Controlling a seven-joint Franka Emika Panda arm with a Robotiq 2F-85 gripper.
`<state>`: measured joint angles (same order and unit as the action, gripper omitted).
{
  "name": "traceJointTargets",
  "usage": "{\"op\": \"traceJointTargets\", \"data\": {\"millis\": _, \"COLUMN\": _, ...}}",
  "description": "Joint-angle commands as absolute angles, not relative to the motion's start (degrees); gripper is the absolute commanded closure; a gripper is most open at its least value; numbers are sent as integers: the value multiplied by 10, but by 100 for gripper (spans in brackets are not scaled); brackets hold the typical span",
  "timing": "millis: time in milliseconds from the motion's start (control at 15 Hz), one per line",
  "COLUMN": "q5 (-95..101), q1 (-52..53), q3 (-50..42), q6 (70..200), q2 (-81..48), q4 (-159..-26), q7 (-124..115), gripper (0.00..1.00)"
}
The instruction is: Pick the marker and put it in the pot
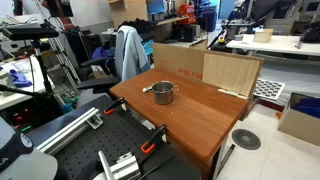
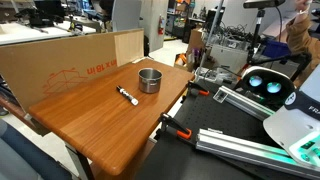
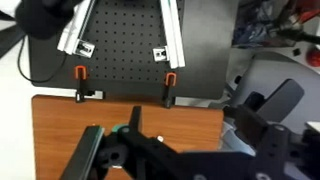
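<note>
The marker (image 2: 127, 96), a slim whitish pen with a dark end, lies flat on the wooden table (image 2: 100, 125), a short way in front of the pot (image 2: 149, 80). The pot is small, round, of shiny metal, and stands upright; it also shows in an exterior view (image 1: 163, 93). My gripper (image 3: 175, 150) shows in the wrist view, as dark fingers spread wide apart above the table's edge with nothing between them. Both marker and pot are partly in the wrist view.
Cardboard sheets (image 2: 70, 55) stand along the table's far side. Orange clamps (image 3: 168, 78) grip the table edge next to a black perforated board with aluminium rails (image 3: 172, 40). Desks, chairs and boxes surround the table.
</note>
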<state>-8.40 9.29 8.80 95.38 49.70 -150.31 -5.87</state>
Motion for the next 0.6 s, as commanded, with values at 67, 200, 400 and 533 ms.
{"op": "traceJointTargets", "data": {"millis": 67, "q5": -87, "q1": 88, "q3": 92, "q6": 953, "q2": 497, "q4": -1501, "q7": -55, "gripper": 0}}
{"op": "traceJointTargets", "data": {"millis": 200, "q5": -87, "q1": 88, "q3": 92, "q6": 953, "q2": 497, "q4": -1500, "q7": -55, "gripper": 0}}
{"op": "traceJointTargets", "data": {"millis": 400, "q5": -90, "q1": 82, "q3": 92, "q6": 985, "q2": 496, "q4": -1510, "q7": -62, "gripper": 0}}
{"op": "traceJointTargets", "data": {"millis": 533, "q5": -101, "q1": 78, "q3": 86, "q6": 1011, "q2": 486, "q4": -1516, "q7": -66, "gripper": 0}}
